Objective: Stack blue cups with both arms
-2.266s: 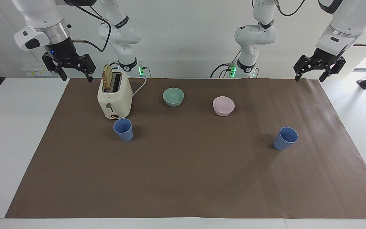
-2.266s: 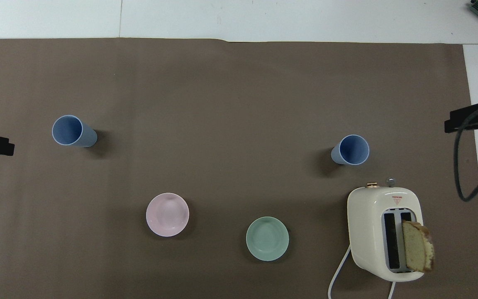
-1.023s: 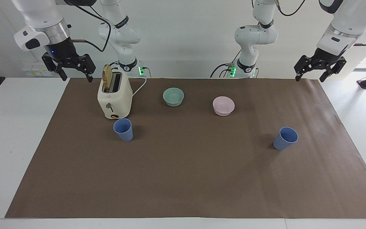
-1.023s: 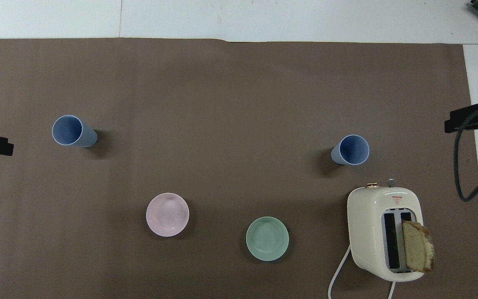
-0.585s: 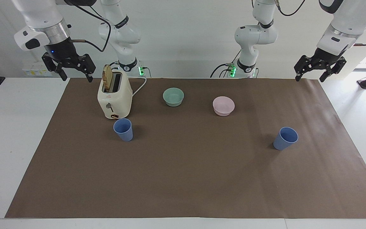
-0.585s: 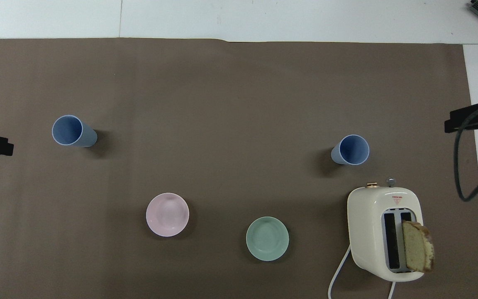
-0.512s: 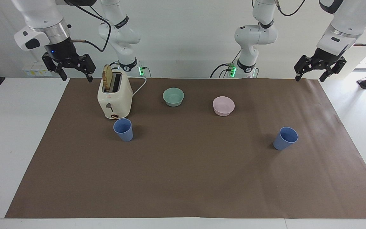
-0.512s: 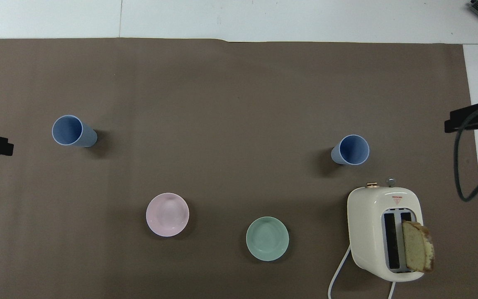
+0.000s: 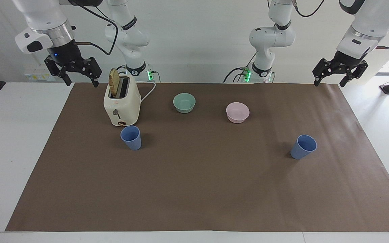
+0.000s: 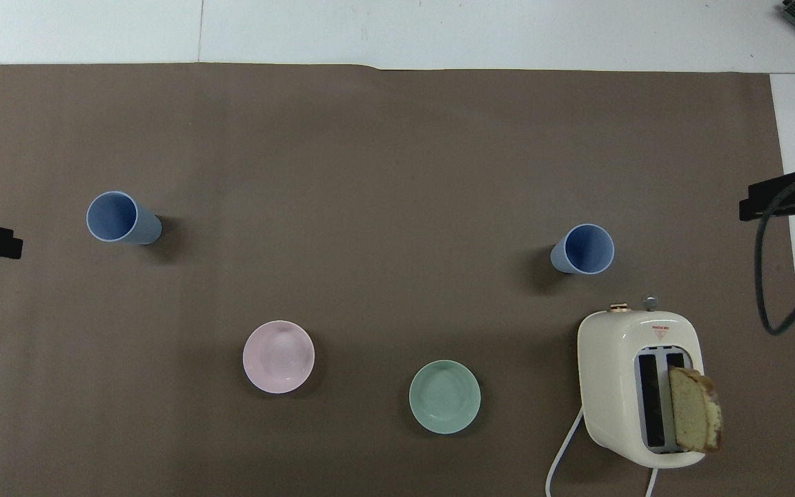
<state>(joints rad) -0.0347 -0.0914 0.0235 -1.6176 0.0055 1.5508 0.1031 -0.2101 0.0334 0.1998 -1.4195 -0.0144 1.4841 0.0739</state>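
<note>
Surface: white tabletop [image 9: 15,135] carried a brown paper mat [image 9: 194,189] under every item.
Cup one: blue cup [image 9: 131,137] stood upright just beside the toaster [image 9: 121,103], farther from the robots than it, toward the right arm's end.
Cup two: second blue cup [image 9: 303,146] stood upright, well apart from the first, toward the left arm's end.
Bowls: green bowl [image 9: 184,102] and pink bowl [image 9: 237,112] sat between the cups' ends of the mat, nearer to the robots than either cup.
Toaster load: a bread slice [image 9: 114,82] stood up out of one slot; a cord [image 9: 148,92] ran off toward the robots.
Right tool: right tool [image 9: 78,77] hung in the air over the mat's corner beside the toaster, fingers spread, holding nothing.
Left tool: left tool [image 9: 329,78] hung over the mat's corner at its own end, fingers spread, empty.
Progress: judged not begun; neither cup touched, no stack.
Risk, toaster: a right-arm descent onto cup one looked likely to clip the toaster or the bread, since the cup stood so close.
Risk, tipping: light tapered cups would probably topple if one finger met the rim before the other.
Risk, stacking: a tilted carried cup could jam on the other's rim or knock it over.
Risk, arms: both arms converging on one spot could collide.
</note>
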